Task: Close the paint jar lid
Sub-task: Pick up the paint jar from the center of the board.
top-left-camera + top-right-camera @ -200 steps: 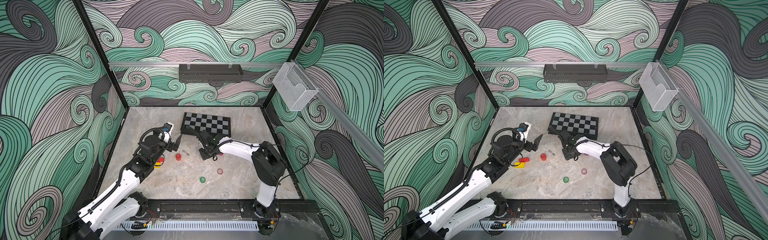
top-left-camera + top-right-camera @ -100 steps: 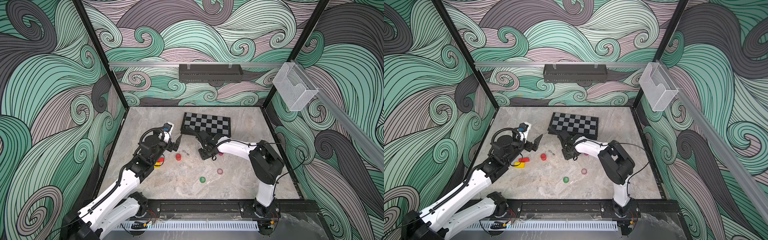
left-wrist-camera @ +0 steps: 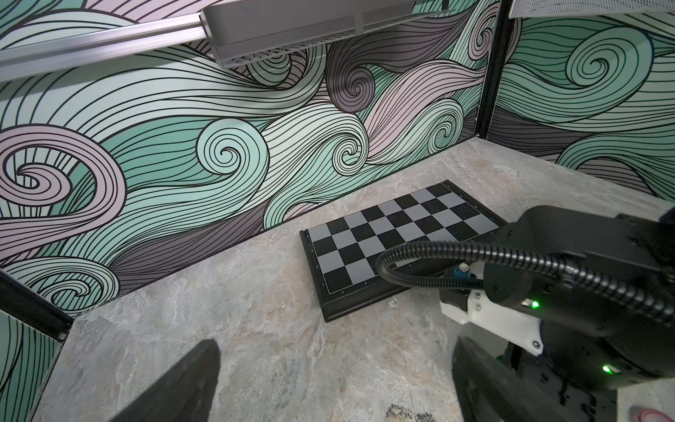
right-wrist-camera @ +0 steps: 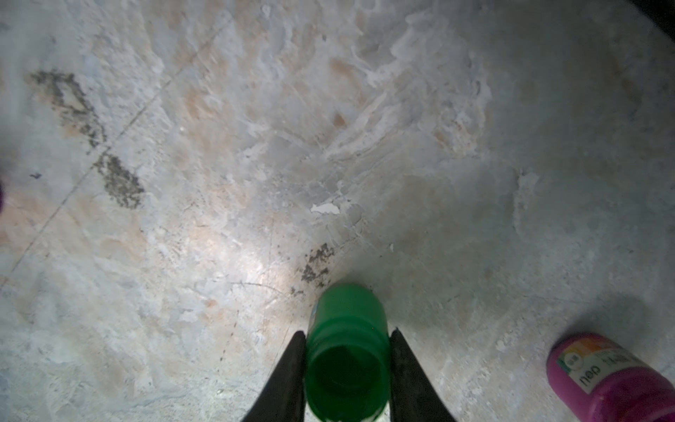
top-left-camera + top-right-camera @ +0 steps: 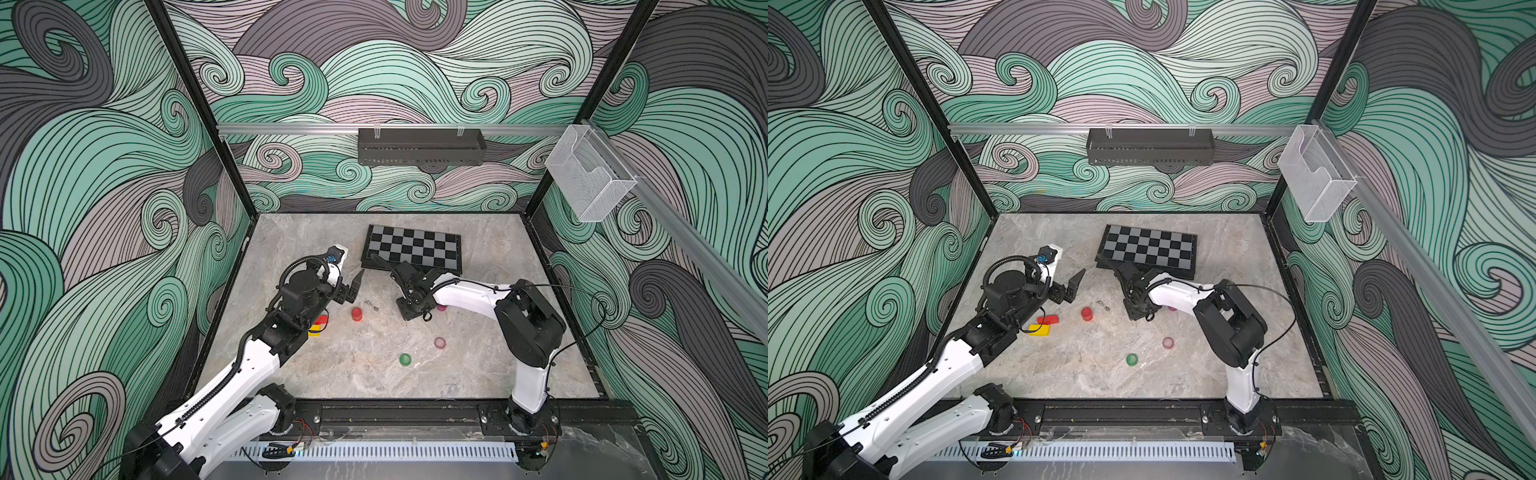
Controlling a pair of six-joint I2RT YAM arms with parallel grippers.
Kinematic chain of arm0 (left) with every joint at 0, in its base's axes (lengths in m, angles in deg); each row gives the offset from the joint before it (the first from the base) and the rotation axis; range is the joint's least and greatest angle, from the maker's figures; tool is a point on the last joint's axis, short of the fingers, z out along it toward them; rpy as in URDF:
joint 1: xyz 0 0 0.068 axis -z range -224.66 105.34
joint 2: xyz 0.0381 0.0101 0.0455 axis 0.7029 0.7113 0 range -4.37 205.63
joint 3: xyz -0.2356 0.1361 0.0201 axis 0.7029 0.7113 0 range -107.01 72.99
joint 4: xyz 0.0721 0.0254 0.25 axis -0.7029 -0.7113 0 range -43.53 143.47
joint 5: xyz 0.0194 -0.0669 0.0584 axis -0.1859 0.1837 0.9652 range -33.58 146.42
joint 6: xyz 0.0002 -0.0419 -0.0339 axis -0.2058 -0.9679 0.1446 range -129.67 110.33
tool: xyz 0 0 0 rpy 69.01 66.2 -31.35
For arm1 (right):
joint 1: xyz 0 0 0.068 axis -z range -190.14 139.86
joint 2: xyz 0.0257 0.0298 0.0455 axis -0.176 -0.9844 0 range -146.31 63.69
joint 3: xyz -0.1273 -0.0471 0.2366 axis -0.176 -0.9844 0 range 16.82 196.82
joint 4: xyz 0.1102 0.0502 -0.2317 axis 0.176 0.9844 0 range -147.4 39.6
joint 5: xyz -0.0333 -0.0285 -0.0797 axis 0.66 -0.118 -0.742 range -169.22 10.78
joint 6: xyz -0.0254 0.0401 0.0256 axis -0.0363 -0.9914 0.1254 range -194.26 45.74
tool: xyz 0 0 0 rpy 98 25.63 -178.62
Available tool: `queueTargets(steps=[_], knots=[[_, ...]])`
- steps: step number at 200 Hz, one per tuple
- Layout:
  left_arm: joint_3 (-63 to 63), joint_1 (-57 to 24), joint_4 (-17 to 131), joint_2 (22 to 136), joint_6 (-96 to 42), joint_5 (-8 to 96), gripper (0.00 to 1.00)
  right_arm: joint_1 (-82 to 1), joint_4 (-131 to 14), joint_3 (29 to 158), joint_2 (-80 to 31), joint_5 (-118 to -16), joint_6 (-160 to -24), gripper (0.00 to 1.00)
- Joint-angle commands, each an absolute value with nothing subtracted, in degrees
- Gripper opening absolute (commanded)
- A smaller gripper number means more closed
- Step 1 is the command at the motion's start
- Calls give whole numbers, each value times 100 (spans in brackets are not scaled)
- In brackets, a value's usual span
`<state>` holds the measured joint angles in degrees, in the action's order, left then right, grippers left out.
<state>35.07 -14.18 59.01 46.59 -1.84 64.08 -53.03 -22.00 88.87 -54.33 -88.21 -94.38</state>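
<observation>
An open green paint jar (image 4: 347,350) with no lid stands between the fingers of my right gripper (image 4: 347,334), which is closing on its neck from both sides. In both top views my right gripper (image 5: 410,312) points down at the table and hides the jar. The green lid (image 5: 405,359) lies flat on the table nearer the front, apart from the gripper. My left gripper (image 5: 354,286) hovers open and empty to the left, and the left wrist view shows its fingers wide apart over bare table (image 3: 334,345).
A magenta jar (image 4: 613,380) stands close beside the right gripper. A red jar (image 5: 356,314), a pink lid (image 5: 439,343), and red (image 5: 1048,319) and yellow (image 5: 1040,330) blocks lie around. A chessboard (image 5: 413,251) sits behind.
My right gripper's fingers are closing in on the green jar, and the right arm's elbow has shifted slightly. The left arm has not moved.
</observation>
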Motion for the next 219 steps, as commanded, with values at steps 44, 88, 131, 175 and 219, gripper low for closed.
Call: queueTargets(steps=[44,88,131,175,219], knots=[[3336,-1425,5909,4687,-322,6160,98,-5252,-2040,8978,-4610,-8775,-9256,33],[3293,-1424,5848,4793,-344,5675,99,-5244,-1628,8915,-3878,-8515,-9035,33],[3553,-1299,6270,4850,-669,4824,95,-5248,-1188,8959,-3363,-8244,-8903,33],[4146,-813,7261,5003,-457,4759,91,-5262,-941,8957,-2971,-7966,-8901,33],[4412,-247,7837,5427,-78,5053,91,-5268,-727,9008,-2802,-7922,-8850,32]])
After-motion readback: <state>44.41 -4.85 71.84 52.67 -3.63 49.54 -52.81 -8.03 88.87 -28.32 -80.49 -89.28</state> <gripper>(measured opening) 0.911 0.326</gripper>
